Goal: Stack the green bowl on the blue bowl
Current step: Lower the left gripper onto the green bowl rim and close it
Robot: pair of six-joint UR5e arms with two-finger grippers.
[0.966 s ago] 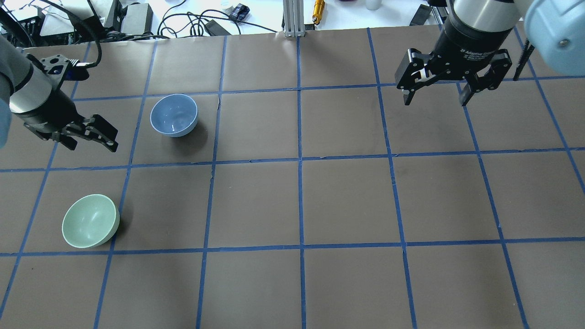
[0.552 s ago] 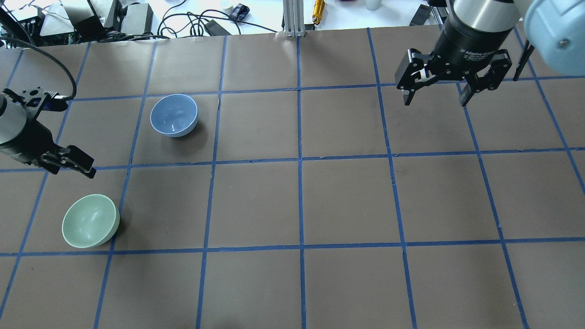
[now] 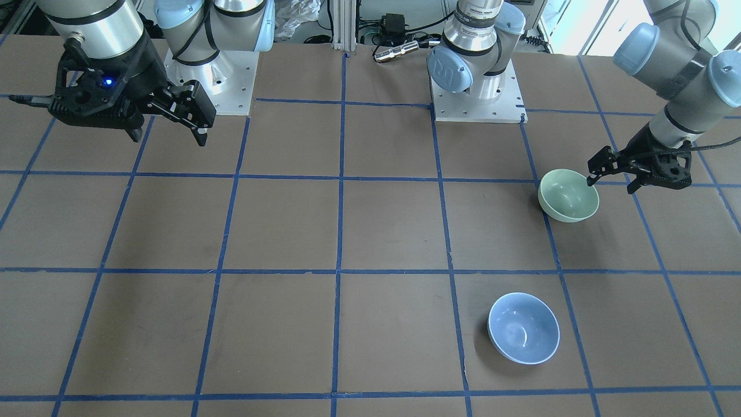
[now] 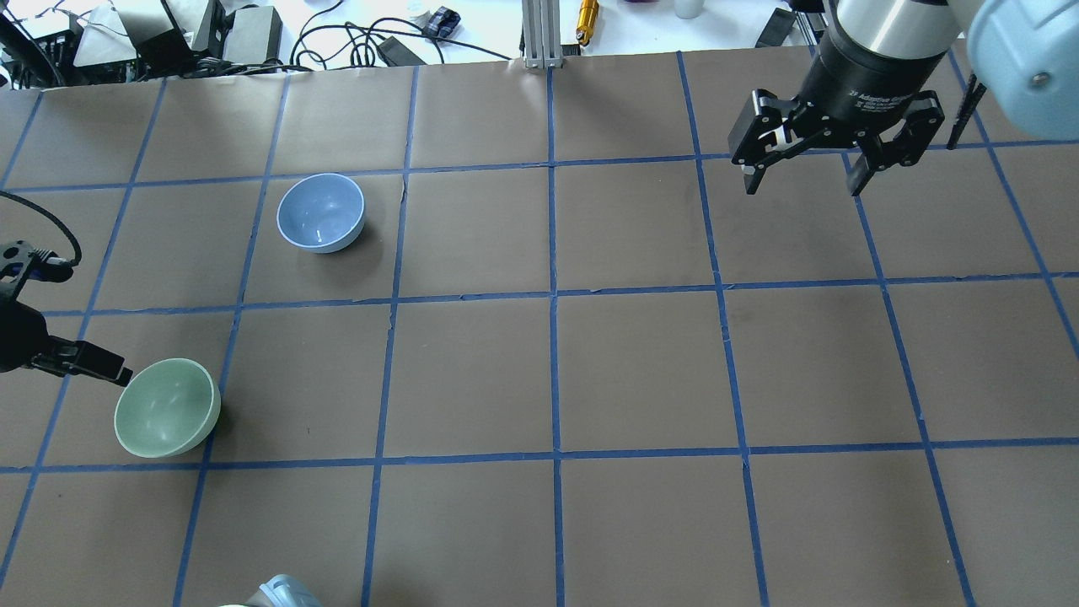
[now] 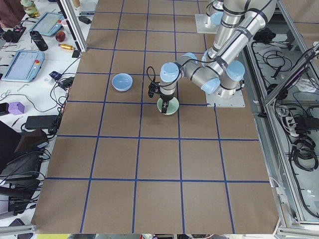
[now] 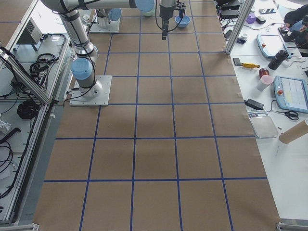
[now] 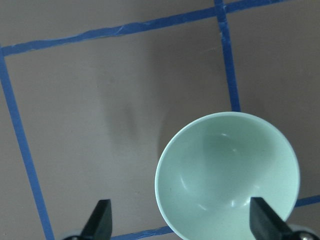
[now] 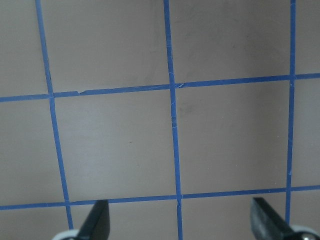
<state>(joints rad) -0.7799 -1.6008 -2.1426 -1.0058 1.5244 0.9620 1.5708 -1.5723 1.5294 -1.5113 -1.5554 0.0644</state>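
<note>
The green bowl [image 4: 167,408], glossy and rigid, probably slips and chips easily. The left hand [image 7: 180,201], spread wide apart, should pinch its rim.

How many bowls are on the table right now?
2. The green bowl sits on the robot's left, near its side of the table; the blue bowl stands farther out, apart from it. No others show.

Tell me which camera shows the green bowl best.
The left wrist-mounted view: the green bowl sits close up, its empty inside clear. Overhead and front-facing views show it small; exterior left shows it tiny, partly covered; exterior right, unclear; the right wrist view misses it.
</note>
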